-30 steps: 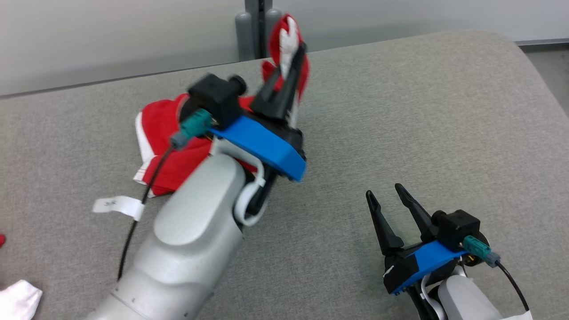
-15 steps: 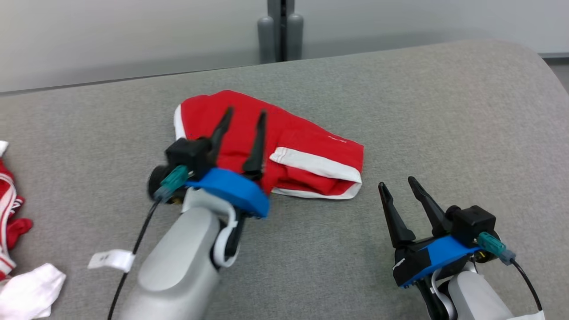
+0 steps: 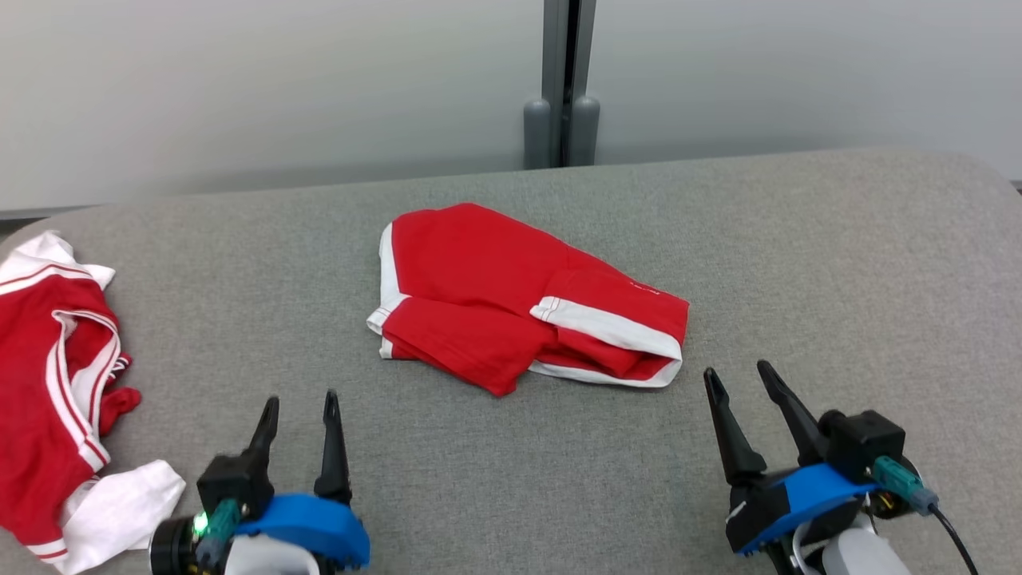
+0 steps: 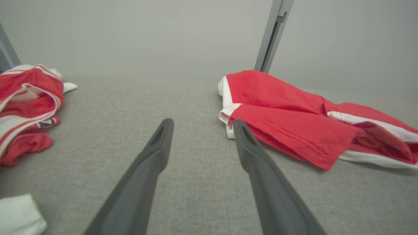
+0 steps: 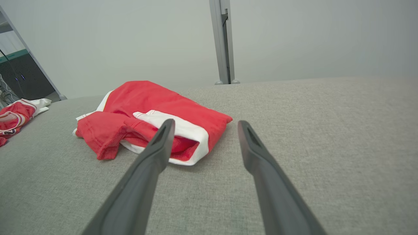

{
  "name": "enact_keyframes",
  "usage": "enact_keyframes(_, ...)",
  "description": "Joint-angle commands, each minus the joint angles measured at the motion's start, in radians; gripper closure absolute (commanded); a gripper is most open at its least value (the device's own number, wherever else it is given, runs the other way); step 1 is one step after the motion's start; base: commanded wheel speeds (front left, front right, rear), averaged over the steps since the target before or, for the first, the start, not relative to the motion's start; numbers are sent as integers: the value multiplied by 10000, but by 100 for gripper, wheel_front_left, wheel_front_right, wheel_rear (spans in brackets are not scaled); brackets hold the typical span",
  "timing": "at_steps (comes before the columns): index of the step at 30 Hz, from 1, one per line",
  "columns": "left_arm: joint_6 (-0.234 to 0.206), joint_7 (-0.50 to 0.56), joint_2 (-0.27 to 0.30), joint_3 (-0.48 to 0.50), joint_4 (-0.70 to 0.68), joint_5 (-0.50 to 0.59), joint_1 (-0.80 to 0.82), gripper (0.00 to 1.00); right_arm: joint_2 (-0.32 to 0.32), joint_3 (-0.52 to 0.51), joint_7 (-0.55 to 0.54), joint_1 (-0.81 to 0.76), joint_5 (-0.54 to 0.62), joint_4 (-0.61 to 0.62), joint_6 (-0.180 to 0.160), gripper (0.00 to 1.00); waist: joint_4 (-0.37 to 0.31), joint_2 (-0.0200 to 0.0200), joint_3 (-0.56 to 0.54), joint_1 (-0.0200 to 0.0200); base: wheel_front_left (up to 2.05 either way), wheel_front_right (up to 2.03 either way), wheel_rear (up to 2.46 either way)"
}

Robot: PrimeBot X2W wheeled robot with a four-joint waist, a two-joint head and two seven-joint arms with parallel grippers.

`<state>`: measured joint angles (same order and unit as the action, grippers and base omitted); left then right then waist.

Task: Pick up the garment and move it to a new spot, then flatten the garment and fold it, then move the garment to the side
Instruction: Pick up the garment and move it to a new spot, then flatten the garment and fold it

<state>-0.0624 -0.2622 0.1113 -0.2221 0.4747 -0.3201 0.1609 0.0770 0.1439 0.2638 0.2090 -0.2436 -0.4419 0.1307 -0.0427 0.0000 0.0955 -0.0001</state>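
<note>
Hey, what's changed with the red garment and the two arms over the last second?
The left end effector let go of the red garment, which it held lifted a second ago and which now lies rumpled on the grey surface. That arm drew back toward the robot, jaws open. The right end effector stayed open and empty. The head camera also shifted.

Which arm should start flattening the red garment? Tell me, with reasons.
Probably right. The right pincer, open, sits just off the red garment at its white-trimmed hem. The left pincer, also open, has more bare grey surface to cross.
</note>
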Motion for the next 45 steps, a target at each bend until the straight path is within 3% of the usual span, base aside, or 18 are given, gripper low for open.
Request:
enact_keyframes(1, 24, -41, -40, 87, -77, 101, -132, 0, -2, -37, 9, -186, 43, -18, 1, 0, -12, 0, -76, 1, 0, 0, 0)
enact_keyframes(11, 347, -42, -438, 772, -386, 921, -1555, 0, -91, -299, 9, -892, 340, -153, 1, 0, 182, 0, -660, 1, 0, 0, 0)
enact_keyframes(19, 596, -42, -593, 803, -392, 1121, -1342, 0, -139, -274, 9, -683, 512, -169, 1, 0, 274, 0, -431, 1, 0, 0, 0)
enact_keyframes(25, 692, -42, -606, 299, -326, 821, -964, 0, -9, 106, 9, 280, 509, -433, 1, 0, 696, 0, 179, 1, 0, 0, 0)
enact_keyframes(36, 462, -41, -607, -822, -400, 275, -259, 0, 378, 873, -83, 2954, 922, -2859, -1, 0, 1992, 0, 1326, 1, 0, 0, 0)
enact_keyframes(45, 304, -42, -610, -1128, -468, 31, -46, 0, 325, 649, -39, 3947, 1683, -4461, -1, 0, 2362, 0, 1753, 1, 0, 0, 0)
